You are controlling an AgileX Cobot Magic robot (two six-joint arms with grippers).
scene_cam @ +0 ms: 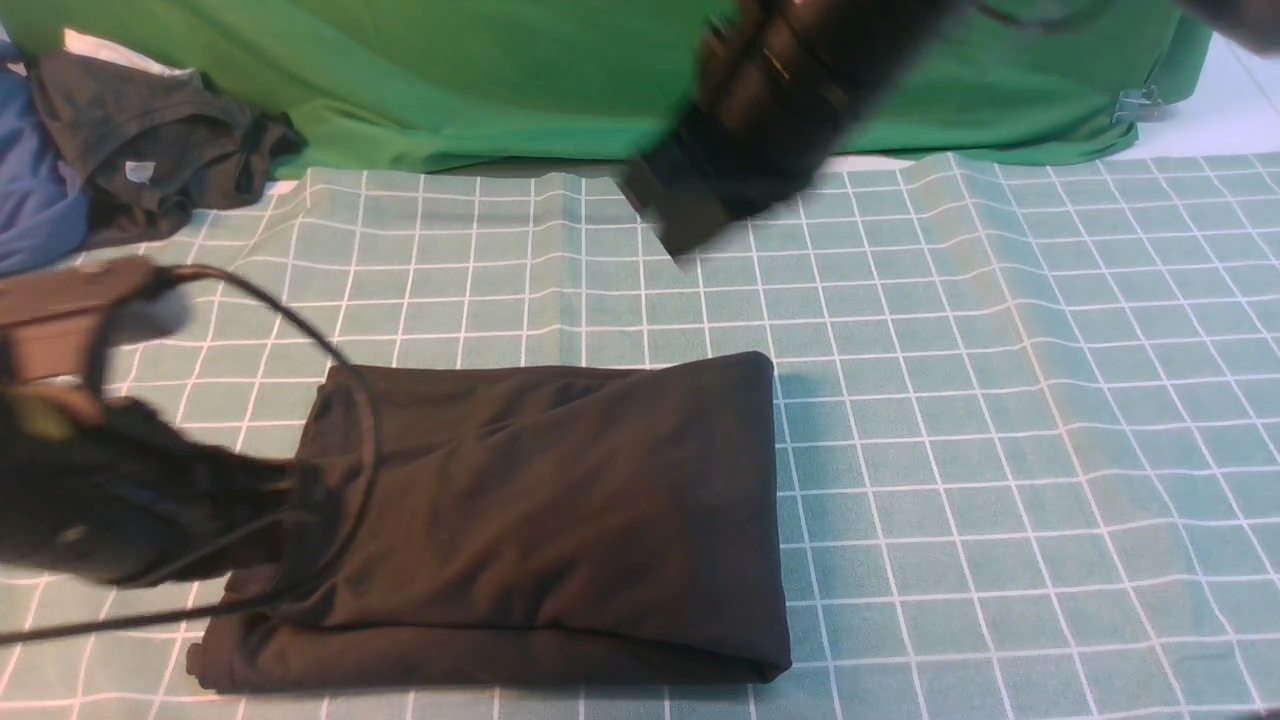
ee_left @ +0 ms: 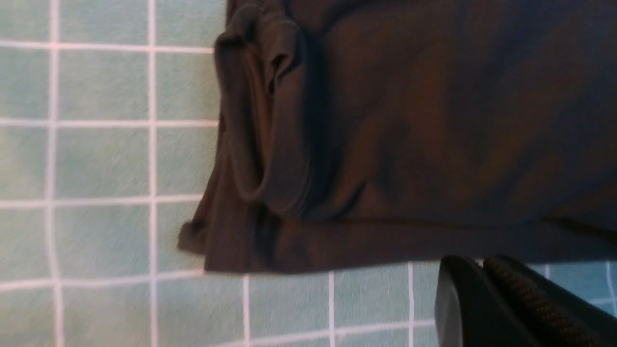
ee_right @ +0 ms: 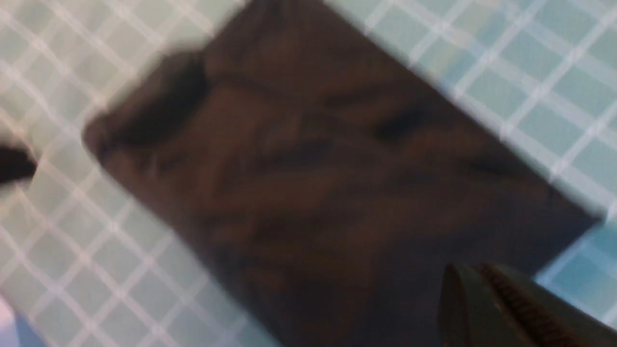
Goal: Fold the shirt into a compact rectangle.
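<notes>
Shirt (scene_cam: 540,510) lies folded into a rectangle on the checked table (scene_cam: 1000,400), front-centre. Left end effector (ee_left: 487,299) sits off the shirt's 9 o'clock edge, fingers together, holding nothing. Right end effector (ee_right: 482,308) is raised, blurred, toward 12 o'clock of the shirt; fingers together.

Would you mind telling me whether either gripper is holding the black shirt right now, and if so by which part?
Nothing appears held. The shirt lies folded flat on the checked cloth. The left gripper sits off its edge, and the right gripper hovers blurred above it.
</notes>
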